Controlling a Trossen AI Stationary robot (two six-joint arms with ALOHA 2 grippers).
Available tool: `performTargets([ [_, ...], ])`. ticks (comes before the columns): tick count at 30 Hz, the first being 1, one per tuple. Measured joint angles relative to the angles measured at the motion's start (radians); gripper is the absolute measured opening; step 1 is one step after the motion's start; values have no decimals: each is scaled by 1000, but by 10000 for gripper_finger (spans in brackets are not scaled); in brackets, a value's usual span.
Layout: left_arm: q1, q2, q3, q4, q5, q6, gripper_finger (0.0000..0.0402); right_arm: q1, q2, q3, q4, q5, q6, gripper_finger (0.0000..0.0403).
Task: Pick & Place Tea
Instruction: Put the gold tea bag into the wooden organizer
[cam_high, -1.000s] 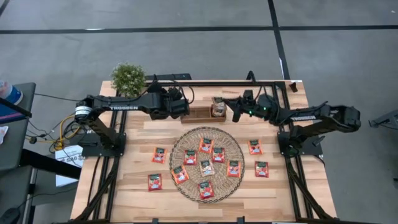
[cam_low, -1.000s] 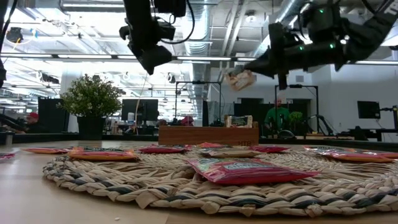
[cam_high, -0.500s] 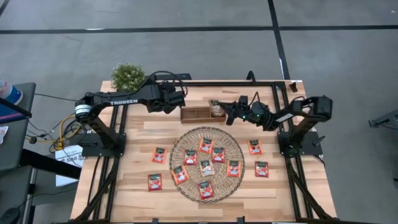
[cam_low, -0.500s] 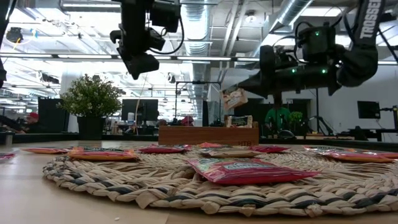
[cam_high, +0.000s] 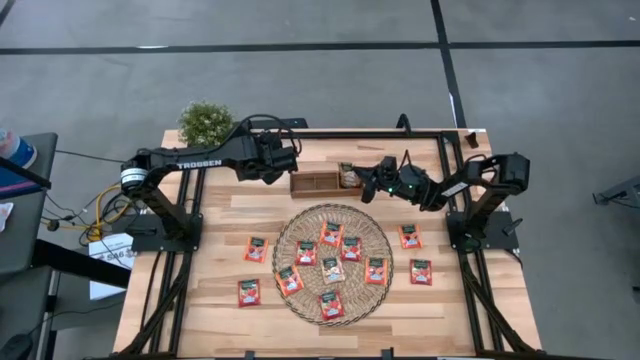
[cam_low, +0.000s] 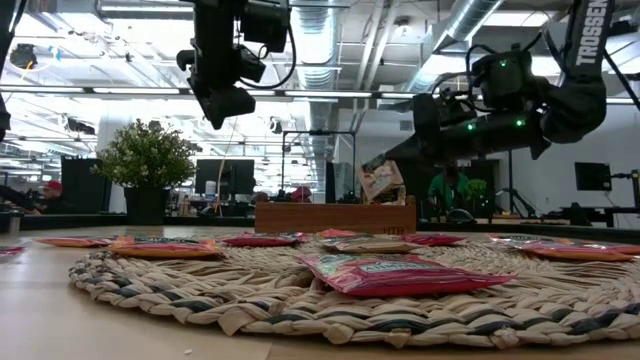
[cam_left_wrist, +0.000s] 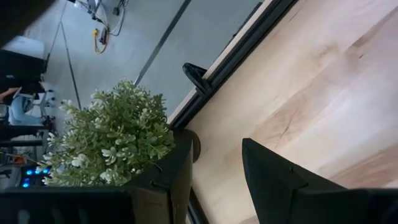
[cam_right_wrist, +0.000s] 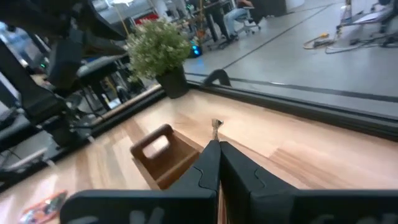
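Observation:
My right gripper (cam_low: 372, 162) is shut on one tea sachet (cam_low: 381, 182), which hangs just over the right end of the brown wooden tray (cam_high: 318, 184). Seen from my right wrist, the sachet is a thin edge (cam_right_wrist: 216, 128) beyond the shut fingers, above the tray (cam_right_wrist: 163, 155). Several red-orange sachets lie flat on the round woven mat (cam_high: 300, 300); others lie on the table at its left (cam_high: 256, 249) and right (cam_high: 410, 236). My left gripper (cam_left_wrist: 214, 177) hangs open with nothing in it, high over the far left of the table near the plant (cam_left_wrist: 112, 140). My right gripper pinches the sachet's upper edge (cam_low: 375, 170) between its two fingertips. The fingers come almost level from the table's right side, slanting a little down. The sachet hangs upright below them over the tray's right compartment; whether its lower edge touches the tray, I cannot tell.
A potted plant (cam_high: 205, 123) stands at the far left corner. The arms' black frame rails (cam_high: 470, 290) run along the table's left, right and far sides. Bare wood lies between the tray and the mat and along the near edge.
My right gripper has come down toward the tray and a little toward the table's left, staying shut; the sachet has sunk with it from well above the tray to just over its rim. My left gripper has swung away from the tray toward the plant.

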Motion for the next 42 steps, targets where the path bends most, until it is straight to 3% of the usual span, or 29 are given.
performTargets([
  [17, 0, 0, 0, 3, 3, 1, 133, 10, 0, 0, -55, 61, -41, 0],
  [27, 0, 0, 0, 16, 3, 1, 133, 10, 67, 10, -18, 58, -22, 0],
  [42, 0, 0, -1, 66, 7, 60, 133, 10, 64, 16, -60, 53, -30, 4],
])
